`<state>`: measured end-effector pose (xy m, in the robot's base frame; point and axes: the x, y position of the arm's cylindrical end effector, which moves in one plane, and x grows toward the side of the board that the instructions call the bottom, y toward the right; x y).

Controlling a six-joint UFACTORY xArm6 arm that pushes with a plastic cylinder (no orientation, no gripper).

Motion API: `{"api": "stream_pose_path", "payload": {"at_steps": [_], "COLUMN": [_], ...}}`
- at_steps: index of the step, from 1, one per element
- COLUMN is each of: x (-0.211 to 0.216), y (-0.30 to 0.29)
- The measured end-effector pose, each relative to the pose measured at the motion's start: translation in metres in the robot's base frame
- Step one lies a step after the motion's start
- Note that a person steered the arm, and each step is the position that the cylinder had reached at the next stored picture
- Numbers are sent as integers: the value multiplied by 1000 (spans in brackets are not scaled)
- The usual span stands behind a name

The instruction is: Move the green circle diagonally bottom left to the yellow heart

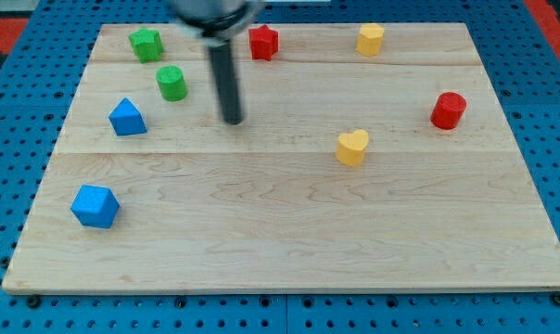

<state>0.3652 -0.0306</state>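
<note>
Green circle (pixel 171 83) sits just left of my tip (pixel 232 120)

Robotics lab bench, wooden board (pixel 289 223) on blue perforated base (pixel 20 139), dark rod (pixel 226 79) above

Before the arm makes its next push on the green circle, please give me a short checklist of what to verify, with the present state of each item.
1. Green circle located, near the view's upper left: ok.
2. Yellow heart located, right of centre: ok.
3. My tip visible, to the right of the green circle and slightly lower, apart from it: ok.
4. Tip on the correct side for pushing rightward toward the heart: not ok; it stands between circle and heart.
5. Path from circle to the spot below-left of the heart free of blocks: ok; the blue triangle and green star-like block lie off that line.
6. Circle already at the goal: not ok.
</note>
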Motion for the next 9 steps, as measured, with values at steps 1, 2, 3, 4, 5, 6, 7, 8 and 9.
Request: {"api": "stream_pose_path", "payload": {"at_steps": [1, 2, 3, 4, 5, 6, 7, 8, 9], "x": [-42, -49, -67, -92, -72, -56, -42, -11, 14], "y": [-32, -106, -144, -174, -226, -211, -147, -77, -69]}}
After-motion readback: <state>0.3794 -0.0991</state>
